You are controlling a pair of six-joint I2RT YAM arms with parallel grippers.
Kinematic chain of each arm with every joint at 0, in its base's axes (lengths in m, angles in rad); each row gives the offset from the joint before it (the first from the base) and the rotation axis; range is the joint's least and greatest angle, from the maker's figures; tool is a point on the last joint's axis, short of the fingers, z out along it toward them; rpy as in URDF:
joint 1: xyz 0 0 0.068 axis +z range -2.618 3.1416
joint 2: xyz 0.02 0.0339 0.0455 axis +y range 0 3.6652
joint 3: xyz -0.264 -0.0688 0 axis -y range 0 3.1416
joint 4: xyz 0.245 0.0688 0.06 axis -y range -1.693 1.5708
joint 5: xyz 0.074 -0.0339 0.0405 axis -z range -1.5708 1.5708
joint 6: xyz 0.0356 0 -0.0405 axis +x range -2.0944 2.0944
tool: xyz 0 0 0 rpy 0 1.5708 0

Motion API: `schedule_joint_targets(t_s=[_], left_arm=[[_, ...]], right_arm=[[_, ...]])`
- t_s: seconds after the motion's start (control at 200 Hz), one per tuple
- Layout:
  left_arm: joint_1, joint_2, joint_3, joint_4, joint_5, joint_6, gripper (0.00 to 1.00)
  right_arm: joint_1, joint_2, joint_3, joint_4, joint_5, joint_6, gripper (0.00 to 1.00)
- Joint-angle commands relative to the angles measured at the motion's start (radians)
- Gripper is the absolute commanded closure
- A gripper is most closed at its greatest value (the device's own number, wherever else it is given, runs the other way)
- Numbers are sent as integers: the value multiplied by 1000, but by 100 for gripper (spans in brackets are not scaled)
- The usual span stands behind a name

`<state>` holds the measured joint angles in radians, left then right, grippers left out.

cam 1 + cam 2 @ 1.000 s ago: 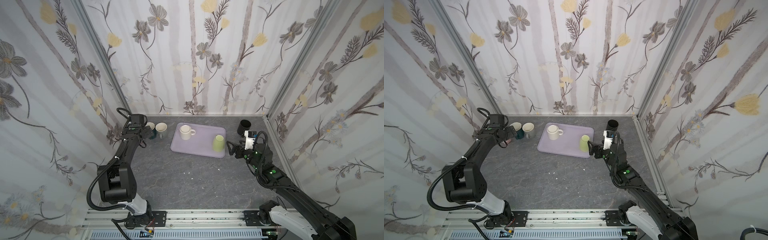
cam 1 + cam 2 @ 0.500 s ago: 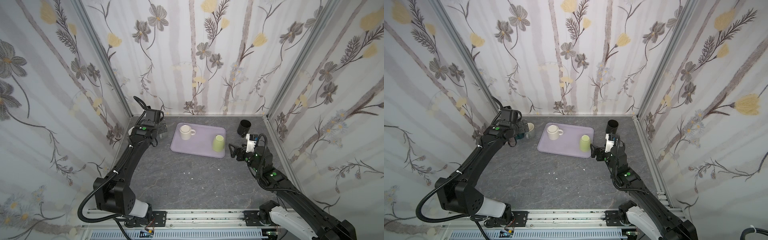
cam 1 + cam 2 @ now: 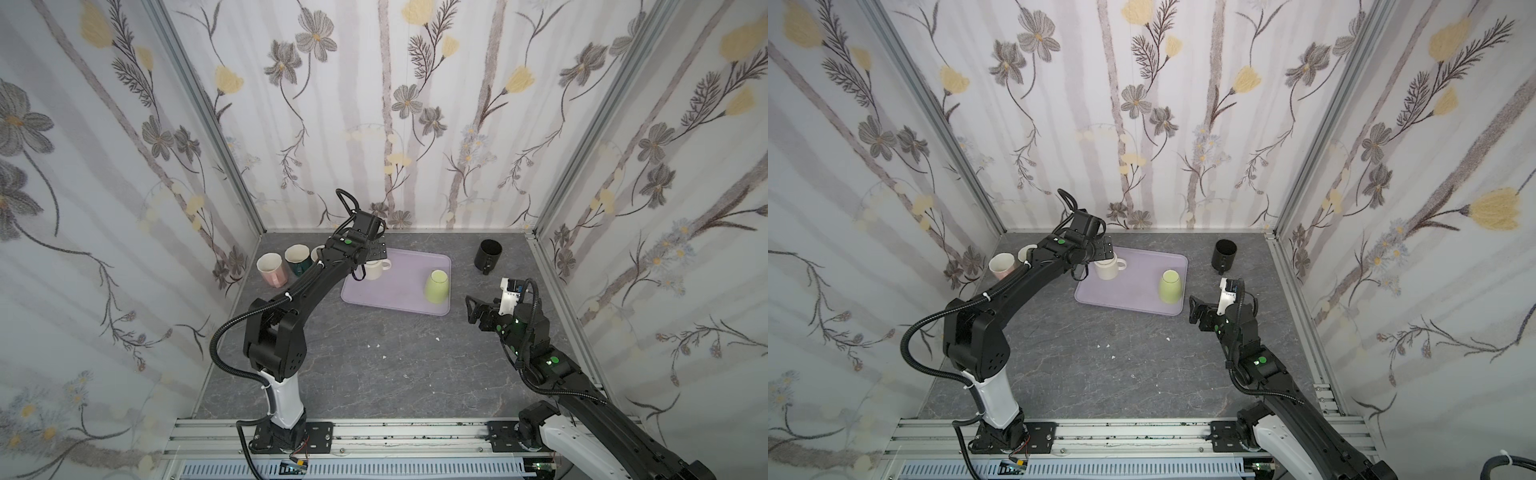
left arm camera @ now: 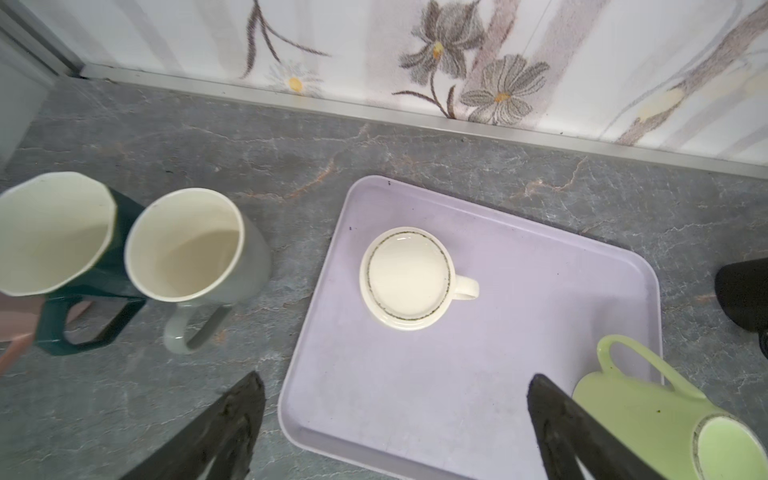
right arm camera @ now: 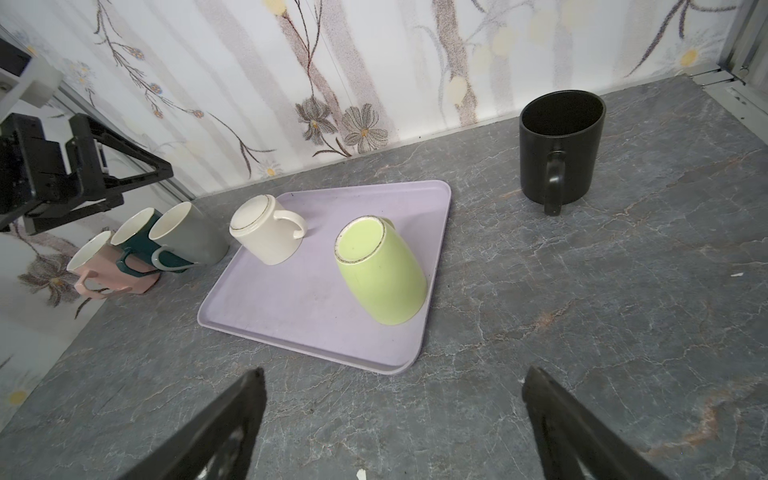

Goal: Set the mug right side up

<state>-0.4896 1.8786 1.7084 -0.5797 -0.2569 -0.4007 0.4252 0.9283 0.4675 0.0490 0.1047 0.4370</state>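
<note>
Hanging above the cream mug (image 4: 405,278), the left gripper (image 4: 395,384) has its jaws wide open and holds nothing.
The cream mug sits bottom up on the purple tray (image 4: 519,299), with its handle sticking out to one side. A green mug (image 5: 380,270) sits bottom up on the same tray, near an edge. The right gripper (image 5: 392,374) is over the grey table (image 5: 582,311) near that edge, jaws wide open and empty too. A black mug (image 5: 561,145) stands right way up off the tray.
</note>
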Motion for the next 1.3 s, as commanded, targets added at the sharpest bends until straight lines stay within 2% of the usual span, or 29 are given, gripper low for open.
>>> schedule_joint_targets(t_s=[0.0, 0.21, 0.385, 0.64, 0.989, 1.299], left_arm=[[-6, 63, 42, 13, 28, -14, 0], [-12, 176, 92, 40, 15, 18, 0], [-24, 245, 157, 48, -77, 83, 0], [-40, 387, 347, -40, -193, 195, 0], [-40, 534, 527, -150, -202, 261, 0], [-41, 556, 536, -175, -216, 283, 0]], right_arm=[[1, -2, -7, -6, 27, 26, 3], [0, 42, 14, -16, -6, 33, 3], [0, 64, 34, -29, -29, 41, 3], [1, 70, 29, -24, -55, 66, 3], [0, 81, 29, -39, -55, 70, 3], [0, 94, 27, -41, -56, 71, 3]])
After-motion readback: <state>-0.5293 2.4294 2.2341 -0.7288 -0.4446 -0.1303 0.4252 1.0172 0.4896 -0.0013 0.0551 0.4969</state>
